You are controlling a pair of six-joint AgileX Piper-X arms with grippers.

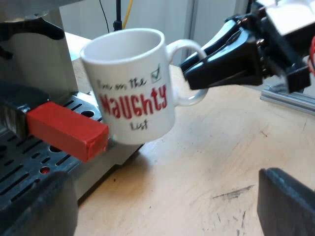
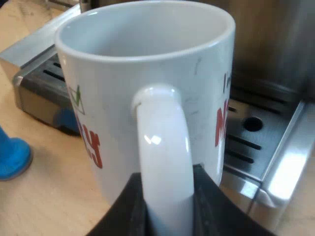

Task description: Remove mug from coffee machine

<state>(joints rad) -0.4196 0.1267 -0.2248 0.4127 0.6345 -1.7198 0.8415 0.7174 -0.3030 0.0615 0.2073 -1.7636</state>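
Observation:
The white mug [image 1: 133, 88] with red "NAUGHTY" lettering leans slightly at the outer edge of the machine's drip tray [image 1: 29, 162]. My right gripper [image 1: 197, 73] is shut on the mug's handle. In the right wrist view the handle [image 2: 165, 162] runs down between the black fingers [image 2: 209, 206], and the mug [image 2: 147, 73] looks empty. The red end of the holder's handle [image 1: 66, 130] sticks out just beside the mug. My left gripper [image 1: 162, 206] is open over the wooden table, a short way from the mug, with nothing between its fingers.
The steel machine body [image 2: 275, 44] rises behind the slotted drip tray [image 2: 256, 142]. A blue tamper [image 2: 12, 157] stands on the wooden table [image 1: 221, 147] near the tray's corner. An aluminium rail [image 1: 290, 98] lies beyond the right arm.

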